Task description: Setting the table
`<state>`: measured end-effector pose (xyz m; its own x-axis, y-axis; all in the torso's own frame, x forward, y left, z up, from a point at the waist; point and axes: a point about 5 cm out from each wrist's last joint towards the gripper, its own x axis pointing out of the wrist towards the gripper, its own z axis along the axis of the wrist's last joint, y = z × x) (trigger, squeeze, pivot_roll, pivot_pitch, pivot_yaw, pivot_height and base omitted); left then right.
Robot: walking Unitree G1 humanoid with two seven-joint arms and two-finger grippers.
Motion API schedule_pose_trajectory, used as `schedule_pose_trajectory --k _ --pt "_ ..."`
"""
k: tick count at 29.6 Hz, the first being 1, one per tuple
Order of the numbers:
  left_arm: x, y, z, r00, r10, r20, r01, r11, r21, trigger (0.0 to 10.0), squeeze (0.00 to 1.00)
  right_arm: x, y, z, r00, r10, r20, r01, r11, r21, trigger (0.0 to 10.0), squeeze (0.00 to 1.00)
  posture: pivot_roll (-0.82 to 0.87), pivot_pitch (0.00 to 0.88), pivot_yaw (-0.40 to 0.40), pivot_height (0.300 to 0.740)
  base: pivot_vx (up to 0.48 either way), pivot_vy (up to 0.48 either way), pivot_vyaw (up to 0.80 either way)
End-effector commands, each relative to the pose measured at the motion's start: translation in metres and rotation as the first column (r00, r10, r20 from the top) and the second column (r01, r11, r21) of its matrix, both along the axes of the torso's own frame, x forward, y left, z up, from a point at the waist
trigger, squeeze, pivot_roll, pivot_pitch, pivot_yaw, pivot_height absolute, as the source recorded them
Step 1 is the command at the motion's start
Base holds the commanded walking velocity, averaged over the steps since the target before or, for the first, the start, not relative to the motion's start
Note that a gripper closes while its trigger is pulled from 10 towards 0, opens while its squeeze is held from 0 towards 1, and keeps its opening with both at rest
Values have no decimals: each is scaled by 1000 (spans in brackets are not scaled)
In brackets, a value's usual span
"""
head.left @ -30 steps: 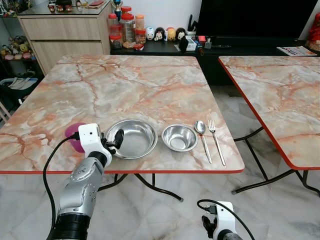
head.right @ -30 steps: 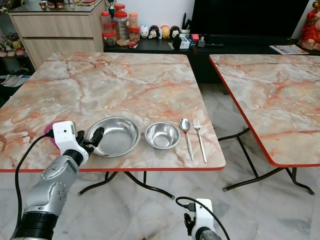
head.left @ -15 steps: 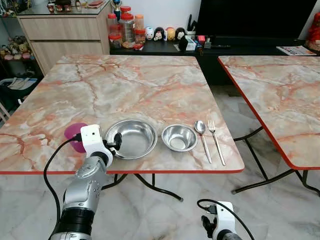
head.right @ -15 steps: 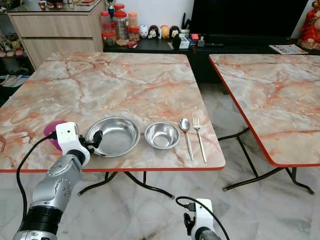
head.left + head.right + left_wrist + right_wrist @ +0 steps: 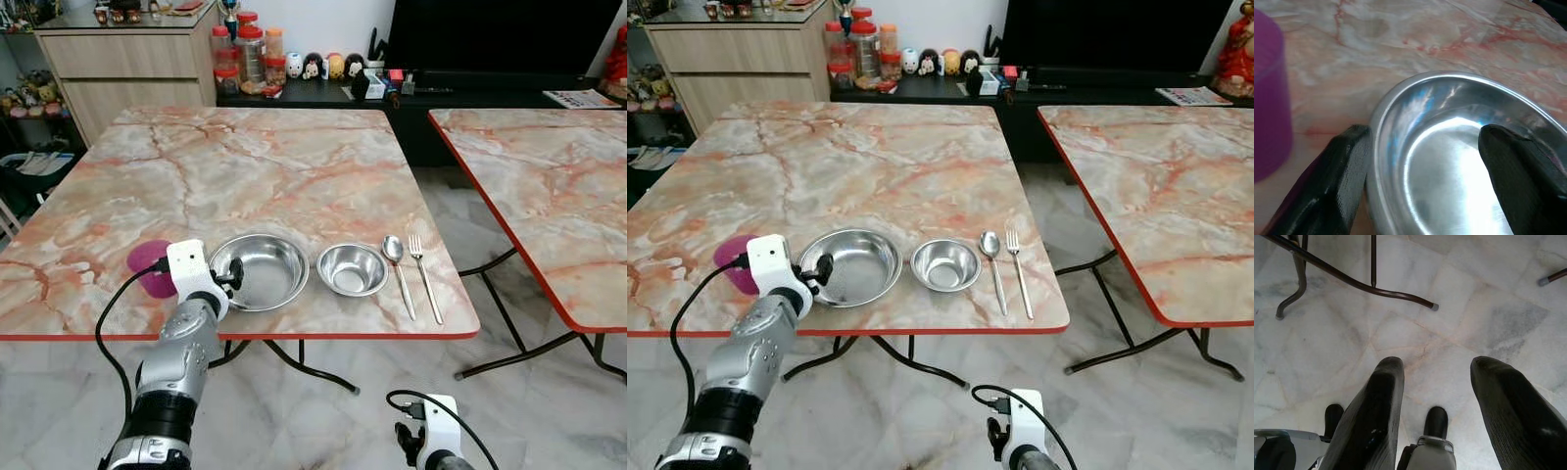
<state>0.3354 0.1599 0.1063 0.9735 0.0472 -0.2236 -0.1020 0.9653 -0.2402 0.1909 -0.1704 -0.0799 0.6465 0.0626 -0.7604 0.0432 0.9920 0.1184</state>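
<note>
Marble table (image 5: 294,166), near edge: large steel bowl (image 5: 263,269) is set left of small bowl (image 5: 352,268), spoon (image 5: 397,264) and fork (image 5: 423,274). Its left rim is straddled by the spread left gripper (image 5: 1420,161), one finger outside, one inside. A purple cup (image 5: 149,266) is seen beside it. The right gripper (image 5: 1435,396) hangs spread over floor.

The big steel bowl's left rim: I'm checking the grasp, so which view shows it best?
The left wrist view: the large steel bowl looms close, one of the left gripper's fingers outside the rim and the other over the inside, jaws open. The eye views show the whole bowl small on the table, beside the purple cup.
</note>
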Motion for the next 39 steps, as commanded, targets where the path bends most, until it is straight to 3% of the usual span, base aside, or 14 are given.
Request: schedule_pose_trajectory --k 1,19,26,31,39 --pt "4 -4 1 1000 4 -9 -4 1000 11 10000 0 0 -3 1 1000 -15 8 15 1000 0 10000 0 82 0 -34 740 0 0 0" --pt "3 4 -1 995 96 -32 -94 994 58 10000 0 -1 -3 0 1000 -21 5 21 1000 5 10000 0 86 0 -39 740 0 0 0" --pt "7 6 17 993 113 28 -113 994 0 10000 0 -1 -3 0 1000 -22 8 22 1000 7 10000 0 91 0 -37 740 0 0 0" --pt "7 8 22 992 118 34 -114 989 -93 10000 0 -1 0 0 1000 -21 8 21 1000 13 10000 0 92 0 -32 740 0 0 0" --pt "1 18 17 993 119 13 -118 993 -24 10000 0 -2 0 -1 1000 -13 4 13 1000 10 10000 0 93 0 -27 740 0 0 0"
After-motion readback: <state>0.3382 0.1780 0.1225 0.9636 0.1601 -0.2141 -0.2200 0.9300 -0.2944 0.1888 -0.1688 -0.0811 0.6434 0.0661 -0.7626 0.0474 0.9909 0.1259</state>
